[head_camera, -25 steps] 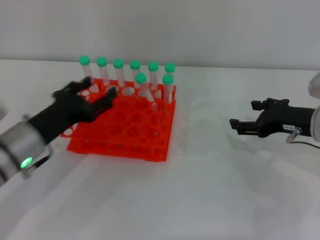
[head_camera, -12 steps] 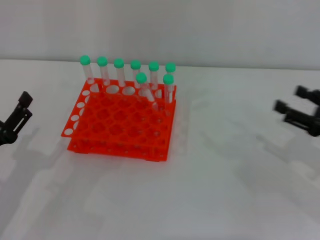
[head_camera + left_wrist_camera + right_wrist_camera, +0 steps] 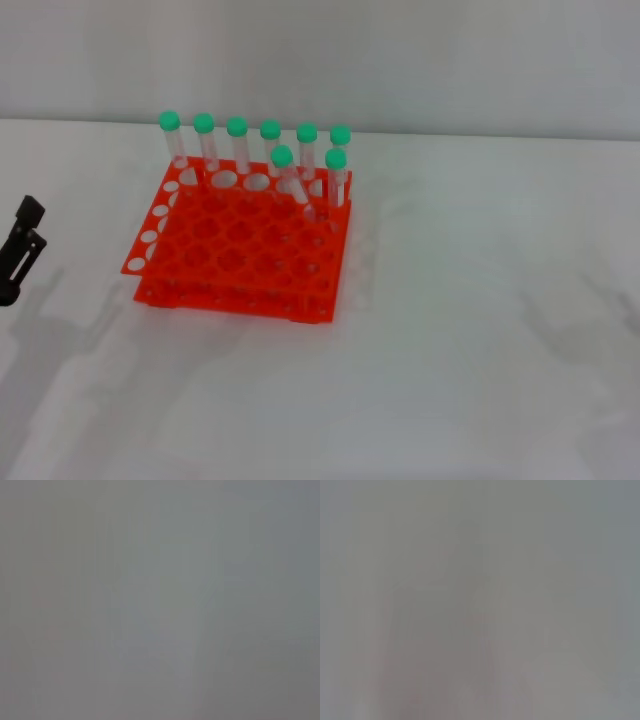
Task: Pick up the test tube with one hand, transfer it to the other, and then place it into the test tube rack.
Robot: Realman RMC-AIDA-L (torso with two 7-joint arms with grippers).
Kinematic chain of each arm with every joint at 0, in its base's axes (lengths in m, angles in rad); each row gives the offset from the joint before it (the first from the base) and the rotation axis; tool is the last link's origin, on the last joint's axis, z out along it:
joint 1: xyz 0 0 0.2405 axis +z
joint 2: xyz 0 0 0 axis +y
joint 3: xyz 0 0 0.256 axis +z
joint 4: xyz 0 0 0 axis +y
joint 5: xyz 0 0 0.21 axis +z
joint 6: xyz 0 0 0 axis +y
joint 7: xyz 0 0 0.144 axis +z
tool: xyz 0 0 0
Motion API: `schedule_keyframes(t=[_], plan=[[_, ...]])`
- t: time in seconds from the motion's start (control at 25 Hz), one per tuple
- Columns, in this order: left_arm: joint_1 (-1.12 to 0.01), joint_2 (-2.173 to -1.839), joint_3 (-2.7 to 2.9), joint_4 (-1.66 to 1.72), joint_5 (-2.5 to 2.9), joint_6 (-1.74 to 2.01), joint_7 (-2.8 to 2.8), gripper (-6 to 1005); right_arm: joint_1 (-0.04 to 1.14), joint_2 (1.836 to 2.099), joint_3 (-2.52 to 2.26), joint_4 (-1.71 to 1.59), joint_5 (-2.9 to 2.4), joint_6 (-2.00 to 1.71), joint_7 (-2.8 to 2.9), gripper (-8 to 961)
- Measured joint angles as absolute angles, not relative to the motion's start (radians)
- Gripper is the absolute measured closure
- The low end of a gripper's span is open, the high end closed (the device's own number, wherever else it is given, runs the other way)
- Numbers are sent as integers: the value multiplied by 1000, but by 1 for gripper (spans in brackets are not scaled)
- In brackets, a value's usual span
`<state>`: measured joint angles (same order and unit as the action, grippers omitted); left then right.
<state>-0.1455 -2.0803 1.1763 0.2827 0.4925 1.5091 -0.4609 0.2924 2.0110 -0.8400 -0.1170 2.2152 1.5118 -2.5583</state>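
8 green-capped test tubes (image 3: pixel 283 172) stand in the far rows of the orange test tube rack (image 3: pixel 240 245) on the white counter (image 3: pixel 450 330); 1 leans. The left pincer (image 3: pixel 20 250) sits at the counter's left edge, well apart from the rack; it is open. The right pincer is out of view.

A plain white tabletop (image 3: pixel 450 380) fills most of the head view under soft, even light that leaves faint grey shadows on it, and it meets a bare pale grey wall (image 3: pixel 400 50) along 1 straight horizontal edge at the far side.
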Motion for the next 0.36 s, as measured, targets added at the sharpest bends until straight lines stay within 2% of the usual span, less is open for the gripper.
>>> schedule_keyframes(t=[0.36], plan=[[-168,-2089,1180,122,386,1656,-390,208,253,2005,-683,-78,2218,1502,-2608,111]])
